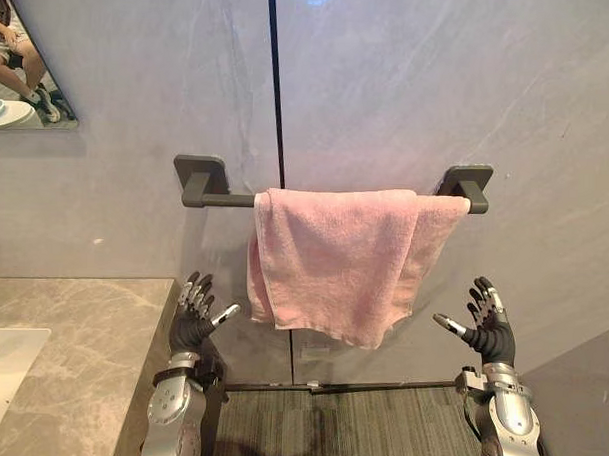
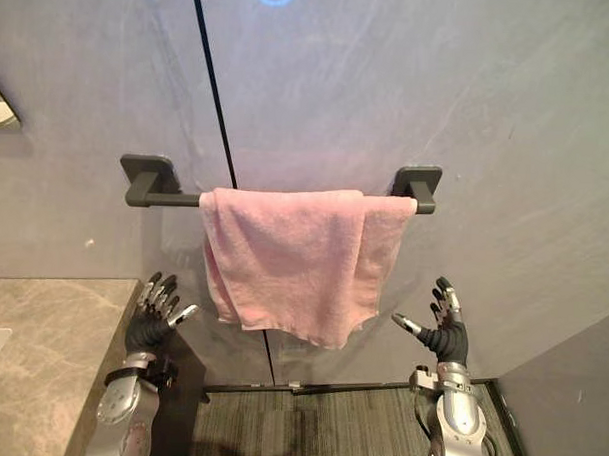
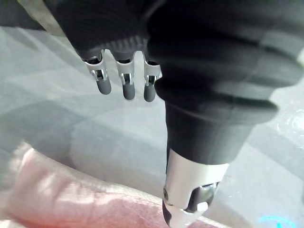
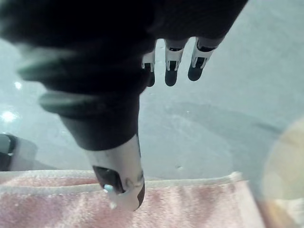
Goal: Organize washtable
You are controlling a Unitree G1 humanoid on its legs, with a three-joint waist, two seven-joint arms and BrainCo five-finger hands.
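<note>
Your pink towel (image 1: 343, 259) hangs over the dark wall bar (image 1: 225, 198), lopsided and bunched, which is likely why both hands flank it. Your left hand (image 1: 192, 322) and right hand (image 1: 490, 335) are raised either side of it, fingers spread and empty, clear of the cloth.

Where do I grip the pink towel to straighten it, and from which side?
Likely pinch its free lower corners from the outer sides: the pink towel hangs crooked over the rail, and the open left hand and right hand flank them.
</note>
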